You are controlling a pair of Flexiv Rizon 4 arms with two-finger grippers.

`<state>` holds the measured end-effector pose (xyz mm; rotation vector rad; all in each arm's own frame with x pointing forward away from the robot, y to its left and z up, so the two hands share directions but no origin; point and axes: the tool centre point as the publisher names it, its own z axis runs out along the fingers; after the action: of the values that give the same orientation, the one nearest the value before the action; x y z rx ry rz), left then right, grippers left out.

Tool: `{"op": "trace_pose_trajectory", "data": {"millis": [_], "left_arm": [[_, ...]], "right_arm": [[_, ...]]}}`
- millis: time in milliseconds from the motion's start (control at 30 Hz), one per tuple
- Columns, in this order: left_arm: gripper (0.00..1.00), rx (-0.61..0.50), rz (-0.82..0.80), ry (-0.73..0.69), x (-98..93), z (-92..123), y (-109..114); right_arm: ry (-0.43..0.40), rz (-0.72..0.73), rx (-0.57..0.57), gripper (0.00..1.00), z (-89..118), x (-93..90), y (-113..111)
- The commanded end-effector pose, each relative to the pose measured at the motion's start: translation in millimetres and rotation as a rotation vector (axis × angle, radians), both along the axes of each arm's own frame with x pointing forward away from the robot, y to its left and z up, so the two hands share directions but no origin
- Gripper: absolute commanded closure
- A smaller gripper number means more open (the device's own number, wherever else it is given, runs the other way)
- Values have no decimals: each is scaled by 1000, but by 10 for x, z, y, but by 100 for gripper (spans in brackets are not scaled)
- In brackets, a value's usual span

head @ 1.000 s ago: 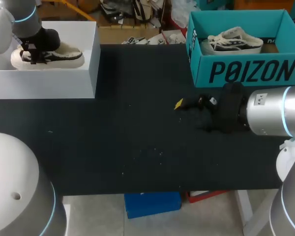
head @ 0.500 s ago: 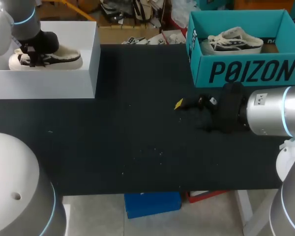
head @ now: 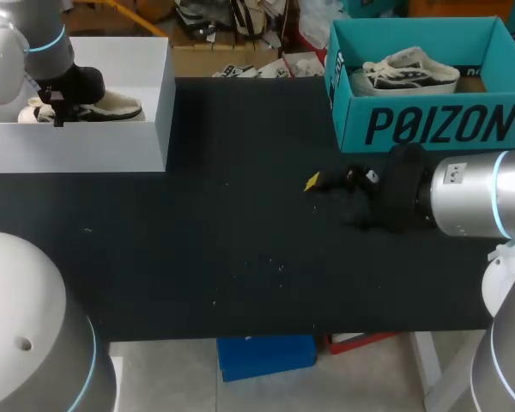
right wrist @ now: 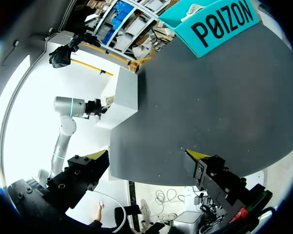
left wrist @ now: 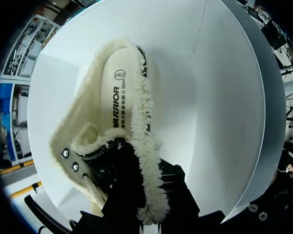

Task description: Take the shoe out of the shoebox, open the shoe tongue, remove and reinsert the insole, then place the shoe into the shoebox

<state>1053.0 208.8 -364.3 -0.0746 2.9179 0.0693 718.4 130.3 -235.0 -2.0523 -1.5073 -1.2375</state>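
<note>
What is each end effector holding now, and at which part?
Left end effector: the shoe, by its fleecy side rim near the eyelets. Right end effector: nothing.

The cream, fleece-lined shoe point(head: 113, 106) with black trim sat upright inside the open white shoebox point(head: 86, 148). Its printed insole point(left wrist: 118, 100) lay seated inside the shoe.
</note>
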Motion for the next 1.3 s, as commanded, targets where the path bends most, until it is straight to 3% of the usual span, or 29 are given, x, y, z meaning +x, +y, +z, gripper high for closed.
{"op": "trace_pose_trajectory", "data": {"millis": [33, 67, 133, 167, 233, 267, 533, 800, 1033, 1300], "left_arm": [[88, 4, 3, 17, 29, -34, 3], [73, 4, 3, 20, 28, -34, 3], [54, 4, 4, 23, 26, -27, 6], [50, 4, 6, 24, 26, -20, 7], [6, 4, 10, 25, 34, 0, 8], [0, 3, 11, 24, 40, 27, 4], [0, -4, -2, 7, 97, 275, -104], [0, -2, -19, 22, 61, 662, -319], [0, -20, -39, 24, -87, 1017, -588], [0, -55, -84, 21, -470, 1244, -996]], "right_arm": [[2, 8, 5, 0, 12, -12, -41], [2, 8, 5, 0, 12, -12, -41], [2, 8, 5, 0, 12, -12, -41], [2, 8, 5, 0, 12, -12, -41], [2, 8, 5, 0, 12, -12, -41], [2, 8, 5, 0, 12, -12, -41], [2, 8, 5, 0, 12, -12, -41], [2, 8, 5, 0, 12, -12, -41], [2, 8, 5, 0, 12, -12, -41], [2, 8, 5, 0, 12, -12, -41]]}}
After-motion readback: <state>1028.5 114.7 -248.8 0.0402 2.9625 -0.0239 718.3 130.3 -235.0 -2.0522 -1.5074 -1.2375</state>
